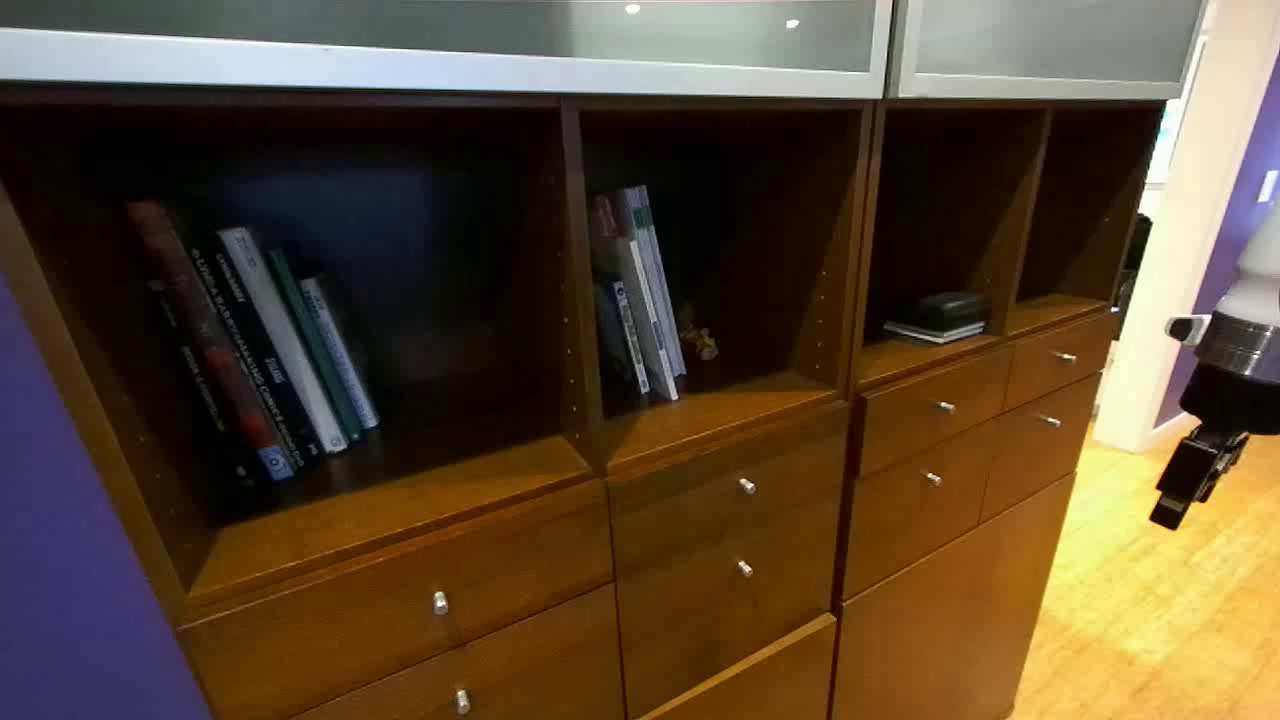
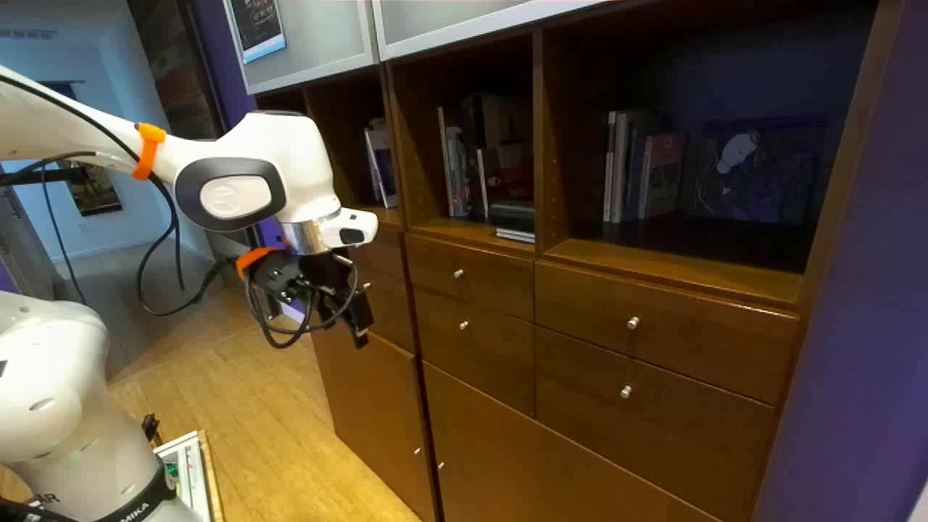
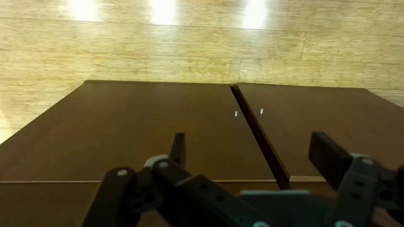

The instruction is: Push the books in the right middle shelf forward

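**Black two-fingered claw (image 3: 248, 135) hangs released before a dark-brown wooden cabinet (image 2: 507, 442)**

The claw sits at the end of a white, jointed robot arm (image 2: 290, 145). In the wrist view its black fingers (image 3: 328, 157) stand wide apart, with the brown lower doors (image 3: 126, 126) and yellow wooden floor (image 3: 157, 63) visible beyond them. Both exterior views show it pointing downward, well apart from the books.

The task's books are inside the cabinet's open shelves. In an exterior view, a row of thin pale, dark and red-covered books (image 2: 621, 167) stands nearly upright at the left of the wide right-hand compartment, beside a dark picture with a pale figure (image 2: 739, 152). In the narrower compartment next to it, pale and dark upright books (image 2: 457, 170) stand left of a low black box (image 2: 512, 215), which rests on a thin white stack (image 2: 516, 235). Which of these two rows the task means, I cannot tell.

In an exterior view, dark, white and green books (image 1: 285, 335) lean leftward in the wide left-hand compartment; slim grey-white books (image 1: 655, 290) lean likewise in the next, near a small golden-brown ornament (image 1: 703, 342).
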